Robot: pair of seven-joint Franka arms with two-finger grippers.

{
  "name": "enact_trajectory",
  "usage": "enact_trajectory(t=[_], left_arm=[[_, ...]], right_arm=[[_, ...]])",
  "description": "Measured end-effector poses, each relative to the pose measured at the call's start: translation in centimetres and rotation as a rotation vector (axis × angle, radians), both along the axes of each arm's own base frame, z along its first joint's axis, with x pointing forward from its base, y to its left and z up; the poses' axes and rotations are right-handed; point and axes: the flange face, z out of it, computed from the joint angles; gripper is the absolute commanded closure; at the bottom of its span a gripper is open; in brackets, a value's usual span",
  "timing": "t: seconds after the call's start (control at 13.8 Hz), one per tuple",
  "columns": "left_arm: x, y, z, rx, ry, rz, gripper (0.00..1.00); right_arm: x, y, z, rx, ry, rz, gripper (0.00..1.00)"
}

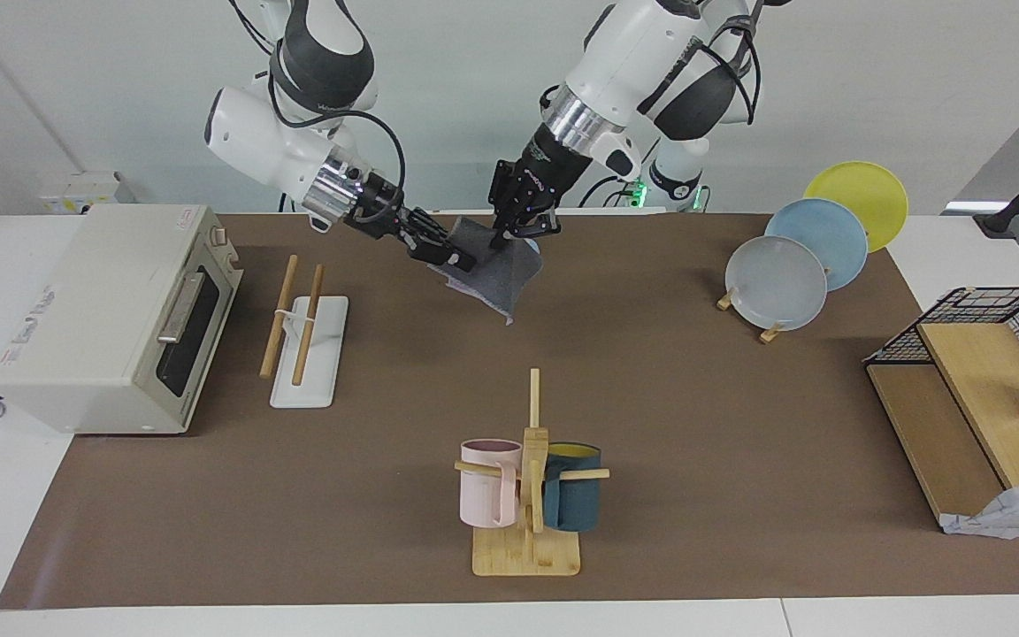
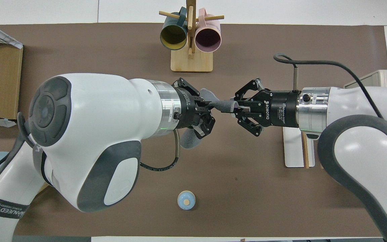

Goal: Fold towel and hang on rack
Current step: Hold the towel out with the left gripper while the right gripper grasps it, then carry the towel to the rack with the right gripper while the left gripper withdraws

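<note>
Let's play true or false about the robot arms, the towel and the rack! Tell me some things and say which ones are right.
1. Both grippers hold the towel up in the air. True: the left gripper and the right gripper each pinch an end.
2. The towel hangs on the rack. False: the rack's rods are bare.
3. The rack stands beside the toaster oven. True.
4. The mug tree holds three mugs. False: two, one pink and one dark blue.
</note>
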Motion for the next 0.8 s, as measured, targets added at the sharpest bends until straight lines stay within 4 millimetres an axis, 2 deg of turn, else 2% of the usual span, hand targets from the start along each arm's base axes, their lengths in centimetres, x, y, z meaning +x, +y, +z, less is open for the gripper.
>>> enact_trajectory(t=[0.29,0.36,0.44,0.65,0.8], left_arm=[[-0.6,-0.5,-0.2,0.003,0.003,-0.011,1.0],[-0.8,-0.7,-0.3,0.006,0.003,-0.014,0.7],[-1.0,-0.7,-0.5,0.01,0.003,-0.016,0.01],[-1.6,-0.6,-1.0,0.022,-0.002,-0.013,0.0],[-1.8,-0.5,-1.1,0.027,-0.007,-0.012,0.0]], right_arm=[[0.0,0.0,0.0,-0.007,-0.038,0.027,1.0],[0.0,0.0,0.0,-0.009,-0.046,0.032,1.0],[0.0,0.0,0.0,-0.01,-0.051,0.036,1.0],[-0.1,0.0,-0.1,-0.041,-0.094,0.08,1.0],[-0.5,-0.1,-0.7,-0.201,-0.155,0.226,1.0]])
